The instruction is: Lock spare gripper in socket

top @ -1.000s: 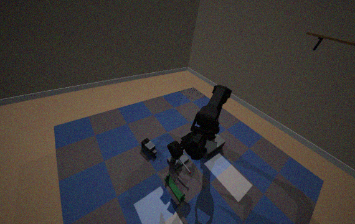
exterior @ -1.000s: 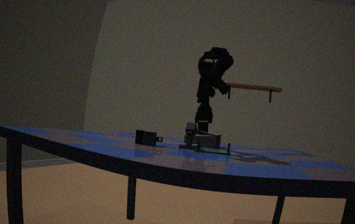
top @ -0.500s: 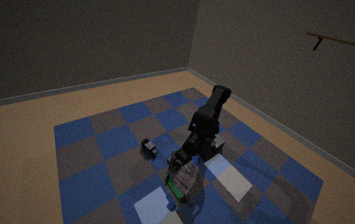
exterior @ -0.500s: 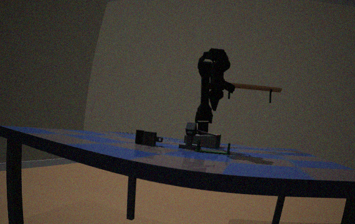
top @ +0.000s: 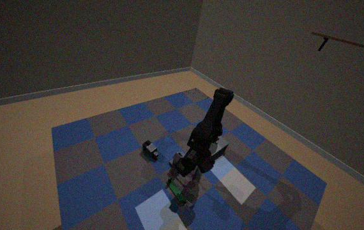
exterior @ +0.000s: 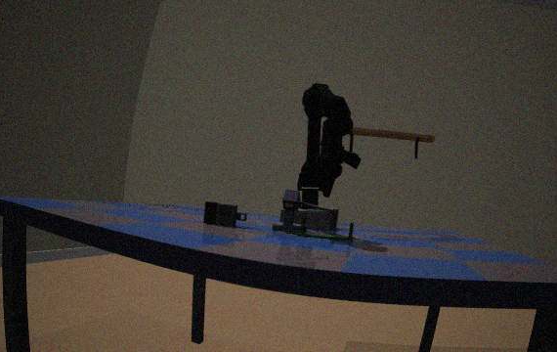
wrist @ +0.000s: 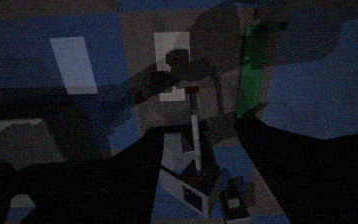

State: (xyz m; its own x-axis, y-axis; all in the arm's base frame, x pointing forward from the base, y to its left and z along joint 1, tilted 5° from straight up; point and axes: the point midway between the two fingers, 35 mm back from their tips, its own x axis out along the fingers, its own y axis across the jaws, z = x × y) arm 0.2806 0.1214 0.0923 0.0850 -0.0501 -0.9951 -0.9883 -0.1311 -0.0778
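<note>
Black fingers [top: 196, 166] [exterior: 319, 190] are standing partly open above the mount [top: 177, 158] [exterior: 290, 198] [wrist: 212, 187], gripping nothing; its pin [exterior: 320, 207] [wrist: 196, 135] is sticking out toward twelve o'clock in the wrist view.
</note>
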